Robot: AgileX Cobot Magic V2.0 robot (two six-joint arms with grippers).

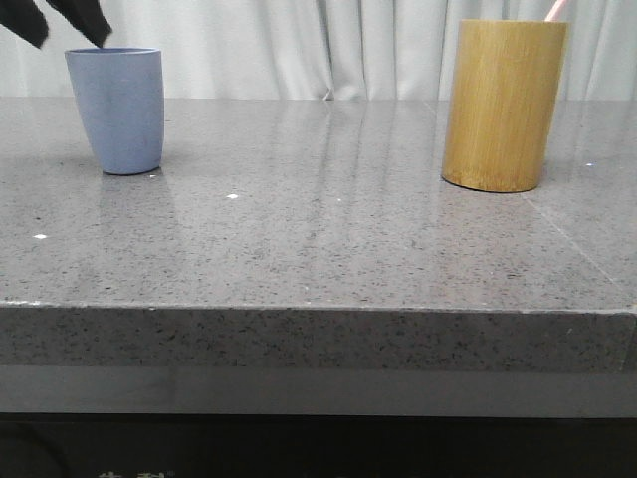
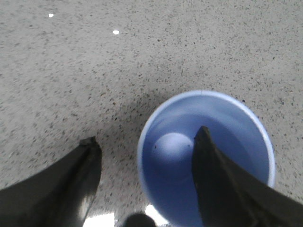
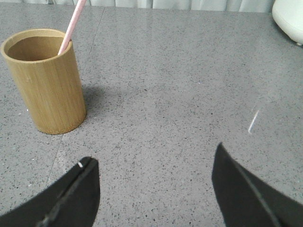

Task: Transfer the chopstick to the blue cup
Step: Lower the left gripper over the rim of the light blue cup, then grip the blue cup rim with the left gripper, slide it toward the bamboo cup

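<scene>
Left pincer [image 2: 144,142] released over round matte blue cup [image 1: 117,108]; right pincer [image 3: 154,163] released.

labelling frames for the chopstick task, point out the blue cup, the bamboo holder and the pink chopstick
blue cup [image 1: 119,110]: front view, middle of its outer wall
bamboo holder [image 3: 47,85]: right wrist view, middle of its side
pink chopstick [image 3: 72,26]: right wrist view, shaft above the holder's rim

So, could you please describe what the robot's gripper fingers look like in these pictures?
The left gripper has two black, matte fingers, broad at the base and tapering to blunt tips. The right gripper has matching black wedge-shaped fingers; a faint straight seam runs along one, with a small pale speck at its tip. No cables, sleeves or printed markings are visible, and the arms themselves are out of view.
</scene>
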